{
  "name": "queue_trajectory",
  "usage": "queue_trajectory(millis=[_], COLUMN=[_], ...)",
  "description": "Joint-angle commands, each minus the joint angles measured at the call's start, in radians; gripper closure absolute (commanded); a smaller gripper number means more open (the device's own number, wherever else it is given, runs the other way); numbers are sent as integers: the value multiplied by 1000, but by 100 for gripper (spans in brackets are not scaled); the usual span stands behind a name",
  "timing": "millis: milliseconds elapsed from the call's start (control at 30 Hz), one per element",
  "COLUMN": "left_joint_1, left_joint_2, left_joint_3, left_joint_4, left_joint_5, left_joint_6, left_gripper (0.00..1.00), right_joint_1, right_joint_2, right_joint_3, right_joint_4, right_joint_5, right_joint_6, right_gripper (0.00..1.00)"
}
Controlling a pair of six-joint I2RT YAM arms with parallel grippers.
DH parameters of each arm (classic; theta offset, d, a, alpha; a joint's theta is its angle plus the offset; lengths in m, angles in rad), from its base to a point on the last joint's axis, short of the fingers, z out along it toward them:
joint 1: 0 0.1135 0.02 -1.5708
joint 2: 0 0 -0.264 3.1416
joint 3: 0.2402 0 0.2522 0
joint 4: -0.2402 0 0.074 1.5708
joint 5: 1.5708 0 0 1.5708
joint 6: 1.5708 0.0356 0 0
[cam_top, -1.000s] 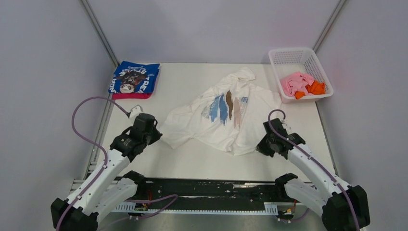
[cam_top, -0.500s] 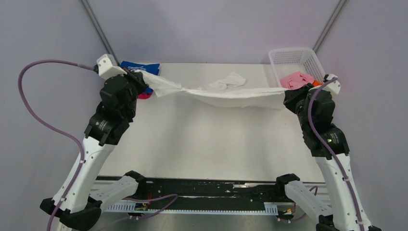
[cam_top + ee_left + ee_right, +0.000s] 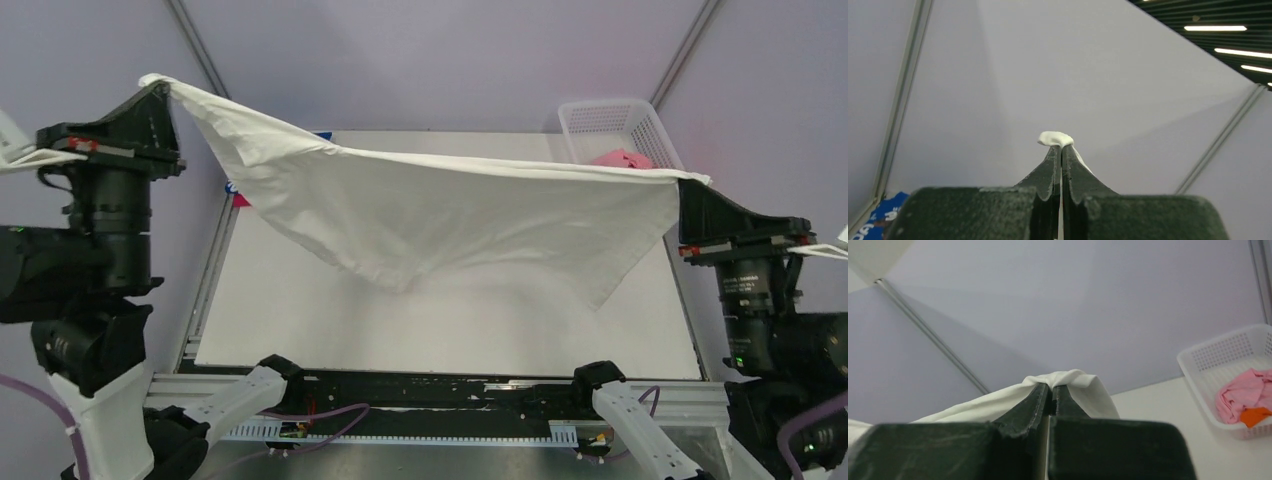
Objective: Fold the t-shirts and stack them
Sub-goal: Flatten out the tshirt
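The large white t-shirt [image 3: 440, 205] hangs spread in the air between both arms, high over the table [image 3: 440, 330]; its print does not show. My left gripper [image 3: 158, 88] is shut on its left corner; in the left wrist view a tuft of white cloth [image 3: 1055, 138] sticks out above the closed tips [image 3: 1061, 148]. My right gripper [image 3: 688, 183] is shut on the right corner; white cloth [image 3: 1073, 382] wraps over the tips [image 3: 1052, 387]. The blue tee [image 3: 878, 220] lies at the back left, mostly hidden. A pink tee [image 3: 1243, 392] and an orange tee [image 3: 1254, 416] lie in the basket.
The white lattice basket [image 3: 605, 120] stands at the back right corner of the table; it also shows in the right wrist view [image 3: 1218, 352]. Grey walls with metal frame posts close in the back and both sides.
Both arms rose from the table, lifting the white t-shirt from a crumpled heap to a sheet stretched high between them. The grippers moved up and apart.
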Motion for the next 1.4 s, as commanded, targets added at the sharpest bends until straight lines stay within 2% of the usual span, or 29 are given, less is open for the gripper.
queue_trajectory(millis=[0,200,300,400,500,600,667,700,767,867,900,933,967,1000,1033,1067,1100,1133,1167,1200,1233,1367], left_joint_1=[0,0,0,0,0,2,33,69,122,167,179,184,191,192,193,193,193,192,192,192,192,191], left_joint_2=[-20,-2,27,97,163,270,367,403,535,779,883,941,1062,1122,1236,1285,1364,1388,1403,1397,1367,1225], left_joint_3=[151,226,216,189,95,-19,-76,-88,-88,-77,-67,-30,0,104,164,305,373,459,476,468,450,269], left_joint_4=[9,15,34,64,123,261,291,261,205,173,183,184,167,141,57,8,-86,-114,-127,-115,-77,24], left_joint_5=[113,176,139,18,-113,-316,-372,-355,-306,-255,-220,-199,-155,-135,-113,-100,-74,-61,-25,-7,32,112], left_joint_6=[112,143,169,224,277,374,381,367,278,222,214,213,213,212,198,183,151,138,122,117,106,56], left_gripper=[100,100,100,100,100,100,100,100,100,100,92,79,74,64,59,47,38,15,7,2,1,0], right_joint_1=[-4,-4,-4,-4,-4,-5,-8,-21,-82,-178,-197,-212,-216,-247,-255,-256,-255,-255,-251,-248,-246,-232], right_joint_2=[-43,-51,-36,-1,71,171,261,309,424,611,686,769,848,957,1025,1077,1111,1127,1129,1120,1107,1026], right_joint_3=[76,88,65,29,-40,-132,-199,-228,-286,-374,-395,-388,-360,-308,-252,-196,-144,-116,-102,-99,-107,-198], right_joint_4=[41,36,35,37,39,57,84,102,142,253,324,366,388,386,374,343,310,300,300,303,308,321], right_joint_5=[-108,-121,-57,56,200,357,436,453,394,200,144,105,49,11,-13,-39,-68,-94,-119,-144,-168,-236], right_joint_6=[-41,-43,-43,-47,-44,-28,-24,-20,7,35,33,35,28,23,20,11,8,5,0,-4,-7,-10], right_gripper=[100,100,100,100,100,100,100,100,100,100,98,95,93,86,69,51,38,28,16,7,3,0])
